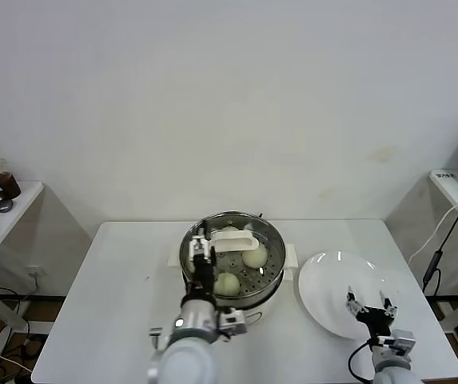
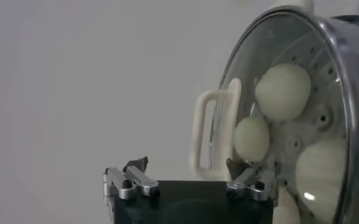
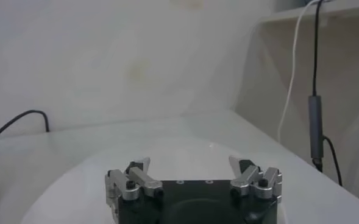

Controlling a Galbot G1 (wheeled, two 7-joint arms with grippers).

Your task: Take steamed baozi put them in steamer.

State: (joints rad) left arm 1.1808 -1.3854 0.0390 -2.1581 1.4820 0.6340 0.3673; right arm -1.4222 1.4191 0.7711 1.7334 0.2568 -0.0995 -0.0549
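Observation:
The steel steamer (image 1: 270, 240) stands on its cream pot at the table's middle. A glass lid with a white handle (image 1: 235, 238) lies over it. Cream baozi (image 1: 254, 255) show through the lid, another near the front (image 1: 227, 283). My left gripper (image 1: 201, 248) is open at the steamer's left rim, empty. In the left wrist view, the left gripper (image 2: 188, 171) is just short of the lid handle (image 2: 205, 131), with baozi (image 2: 283, 91) behind the glass and the steamer rim (image 2: 351, 103) round them. My right gripper (image 1: 371, 305) is open and empty over the white plate (image 1: 328, 280).
The plate (image 3: 63, 189) is bare in the right wrist view, under the right gripper (image 3: 191, 165). A side table (image 1: 5, 216) with a cup stands at the left. Another table edge with a hanging cable (image 1: 440, 248) is at the right.

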